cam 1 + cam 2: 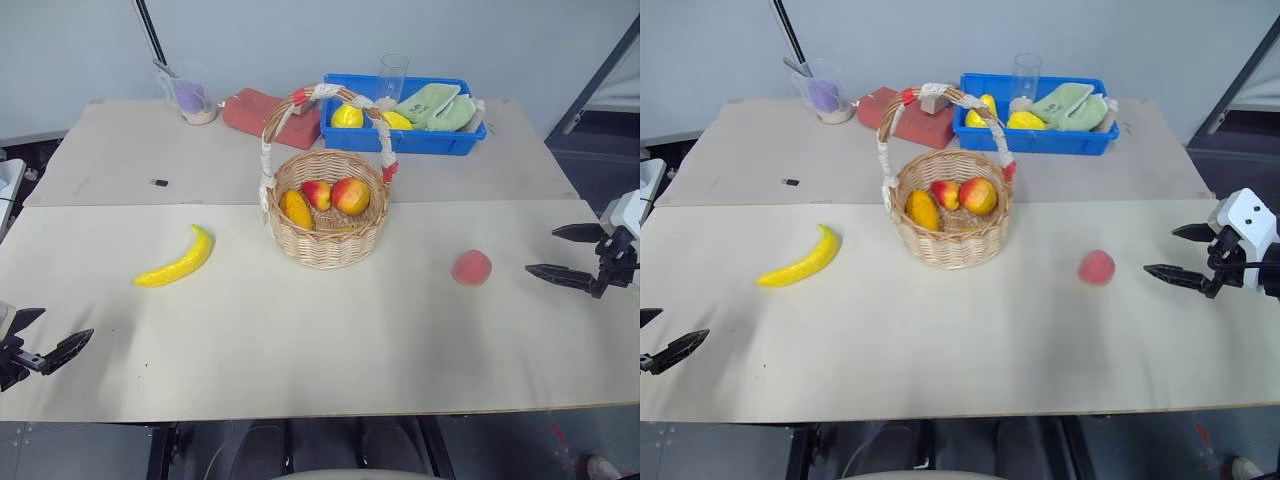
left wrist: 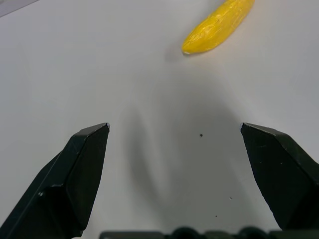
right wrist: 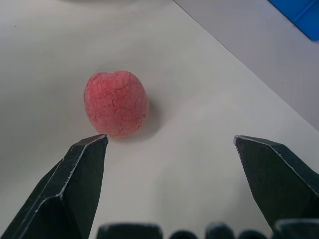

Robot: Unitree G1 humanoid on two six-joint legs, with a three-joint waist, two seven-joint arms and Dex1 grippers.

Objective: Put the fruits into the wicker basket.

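The wicker basket (image 1: pixel 328 222) stands upright (fruit already inside). The yellow banana (image 1: pixel 178 260) lies left of it, the pinkish peach (image 1: pixel 471 268) right

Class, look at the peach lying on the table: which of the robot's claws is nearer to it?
Right. The right claw hangs open just beyond the peach; the left claw sits open across the table, past the banana.

This looks like a robot test lab rather than a home: plain beige boards (image 1: pixel 300 330) laid edge to edge serve as the tabletop against a bare grey wall (image 1: pixel 80 50). Props sit staged on it, among them a blue plastic tray (image 1: pixel 400 135), a measuring jug (image 1: pixel 187 95) and a red brick (image 1: pixel 265 112)
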